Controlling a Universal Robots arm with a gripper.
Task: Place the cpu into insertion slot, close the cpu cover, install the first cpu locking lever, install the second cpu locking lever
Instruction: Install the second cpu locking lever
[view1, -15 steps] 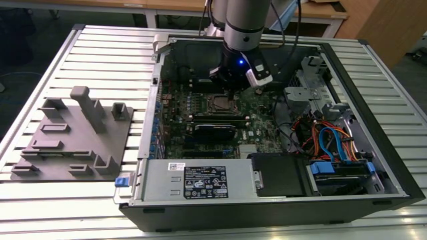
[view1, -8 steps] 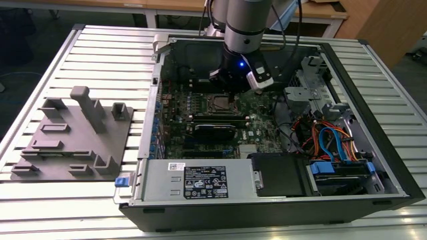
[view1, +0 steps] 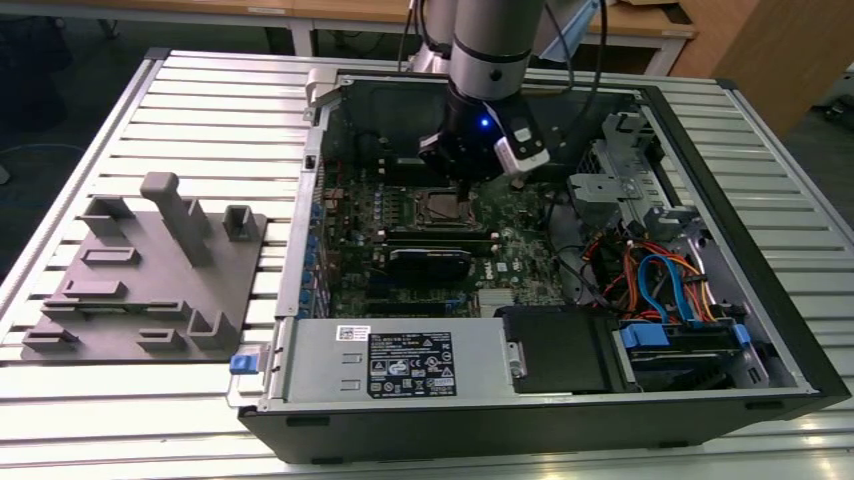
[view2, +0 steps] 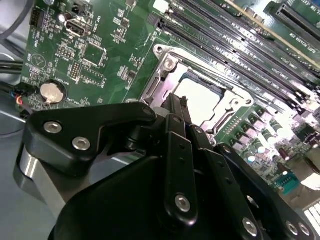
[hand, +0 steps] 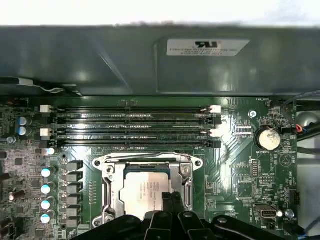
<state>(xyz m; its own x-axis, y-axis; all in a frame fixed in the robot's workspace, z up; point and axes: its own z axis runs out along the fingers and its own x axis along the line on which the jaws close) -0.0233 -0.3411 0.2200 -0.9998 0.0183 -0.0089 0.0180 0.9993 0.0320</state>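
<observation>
The gripper (hand: 167, 200) hangs low over the socket area of the motherboard (hand: 240, 170), its black fingers (view2: 177, 117) drawn together to a narrow tip with nothing seen between them; the very tip shows at the cpu cover's edge in both wrist views, but contact with the socket cannot be judged. The cpu (hand: 142, 190) lies flat in the insertion slot, its pale metal face showing through the window of the cpu cover (hand: 112, 192), which lies down over the socket as a shiny frame; the near part of both is hidden behind the fingers. Whether the locking levers along the frame's sides are latched is hard to make out. In the second wrist view the cpu (view2: 202, 97) again shows pale inside the cpu cover (view2: 160, 75), partly blocked by the fingers. Just beyond the socket run the long black memory slots (hand: 135, 127), and then the dark case wall (hand: 100, 60), leaving little room on that side. In the exterior view the gripper (view1: 467, 185) reaches down into the open computer case (view1: 747, 160), walled on all sides, with a bundle of coloured cables (view1: 661, 280) toward the exterior view's right and a grey fixture tray (view1: 147, 280) well apart on the slatted table (view1: 134, 420) at the exterior view's left.
</observation>
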